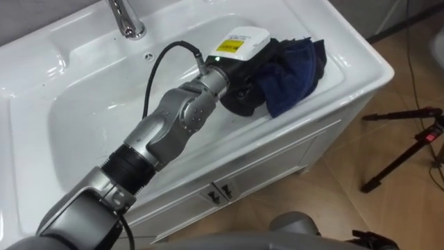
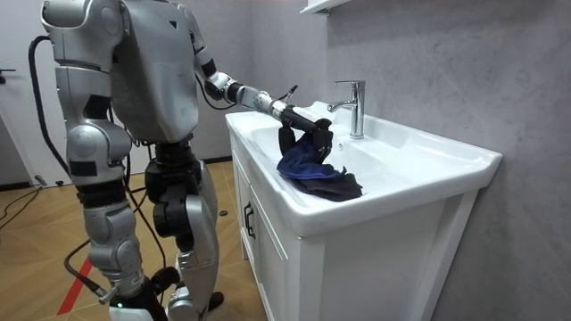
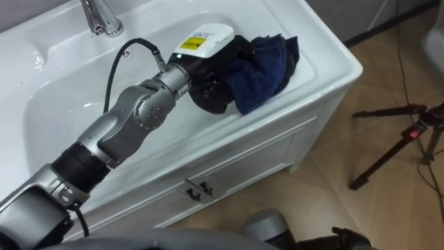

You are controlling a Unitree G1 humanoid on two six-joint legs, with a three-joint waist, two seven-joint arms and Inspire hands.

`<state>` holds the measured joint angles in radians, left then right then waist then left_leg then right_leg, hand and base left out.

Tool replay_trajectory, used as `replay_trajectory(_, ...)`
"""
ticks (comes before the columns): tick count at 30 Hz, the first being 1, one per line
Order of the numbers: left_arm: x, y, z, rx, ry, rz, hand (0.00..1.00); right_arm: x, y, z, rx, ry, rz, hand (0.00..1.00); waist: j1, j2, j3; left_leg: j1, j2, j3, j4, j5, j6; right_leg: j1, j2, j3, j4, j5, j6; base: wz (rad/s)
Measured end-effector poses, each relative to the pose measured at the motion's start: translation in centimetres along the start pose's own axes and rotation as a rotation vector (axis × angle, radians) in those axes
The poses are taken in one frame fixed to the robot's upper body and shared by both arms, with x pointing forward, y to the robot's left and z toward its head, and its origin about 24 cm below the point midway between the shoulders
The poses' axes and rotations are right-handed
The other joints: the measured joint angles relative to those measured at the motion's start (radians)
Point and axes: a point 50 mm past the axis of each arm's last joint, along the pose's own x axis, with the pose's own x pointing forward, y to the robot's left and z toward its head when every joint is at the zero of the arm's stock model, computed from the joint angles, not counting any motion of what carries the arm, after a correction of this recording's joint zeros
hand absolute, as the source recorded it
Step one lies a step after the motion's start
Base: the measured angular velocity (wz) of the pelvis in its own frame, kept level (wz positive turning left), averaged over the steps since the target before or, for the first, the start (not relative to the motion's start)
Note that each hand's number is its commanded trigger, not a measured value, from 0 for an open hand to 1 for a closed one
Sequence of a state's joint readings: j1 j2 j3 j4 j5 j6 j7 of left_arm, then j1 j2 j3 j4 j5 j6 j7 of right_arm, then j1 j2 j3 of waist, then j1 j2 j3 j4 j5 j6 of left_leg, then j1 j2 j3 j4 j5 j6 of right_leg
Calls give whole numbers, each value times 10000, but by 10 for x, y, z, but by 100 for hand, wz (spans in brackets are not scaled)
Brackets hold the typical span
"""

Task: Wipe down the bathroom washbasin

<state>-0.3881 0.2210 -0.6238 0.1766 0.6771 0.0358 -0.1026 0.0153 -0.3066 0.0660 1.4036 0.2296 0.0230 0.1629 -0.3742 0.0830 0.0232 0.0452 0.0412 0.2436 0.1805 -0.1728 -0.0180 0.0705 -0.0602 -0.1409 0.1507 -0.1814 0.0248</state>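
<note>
We've got left hand [image 1: 243, 87] clenched round bunched blue cloth [image 1: 295, 69], pressed on raised ledge at far right end, near front rim. We judge mid-wipe: right end being covered, bowl centre and faucet [image 1: 125, 17] side left.

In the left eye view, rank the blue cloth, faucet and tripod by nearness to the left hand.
1. Blue cloth: against the left hand, at the right end of the basin.
2. Faucet: at the back rim, to the hand's left.
3. Tripod: down on the floor, far right.
</note>
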Motion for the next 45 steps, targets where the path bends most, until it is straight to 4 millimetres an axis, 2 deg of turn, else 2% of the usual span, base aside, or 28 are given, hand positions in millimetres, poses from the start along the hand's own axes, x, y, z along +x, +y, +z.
replay_trajectory(8, -1, -3, -1, 72, 10, -138, 100, 0, -1, -6, -2, 191, -113, 0, 0, -2, 2, 86, -5, 10, -124, 0, 0, 73, 5, -5, 23, 4, -5, 0)
replay_trajectory(9, -1, -5, -2, 66, 80, -202, 100, 0, -1, -7, -42, 288, -136, 0, 37, -28, 18, 198, -9, 10, -182, 0, 0, 158, 16, 1, 16, 3, -5, -3)
replay_trajectory(16, -14, -27, -19, 223, 883, -848, 100, 2, 9, -9, -656, 568, -45, 0, 170, -97, 1, 214, -5, -46, -127, 0, 0, 174, 15, -105, 1, -29, -10, 4)
replay_trajectory(23, -22, -38, -30, 239, 1613, -1319, 100, 2, 12, -2, -594, 435, 177, 0, 218, -98, 1, 243, -7, -83, -133, 0, 0, 219, 9, -188, 8, -30, -11, 2)
replay_trajectory(31, -30, -53, -55, 428, 3002, -2005, 100, 2, 13, -5, -592, 767, 249, 0, 245, -108, 0, 365, -10, -36, -160, 0, 0, 296, 10, -87, -1, -41, -18, -3)
replay_trajectory(37, -44, -65, -83, 557, 4551, -2336, 100, 2, 11, -9, -402, 993, 18, 0, 293, -228, -79, 495, -12, 17, -180, -1, 0, 366, 20, 12, 5, -42, -19, -4)
replay_trajectory(45, -63, -81, -106, 314, 5900, -2659, 100, 2, 11, -11, -434, 1095, -193, 0, 373, -301, -138, 907, -1, 59, -184, -2, -3, 679, 41, 135, 14, -139, -37, -5)
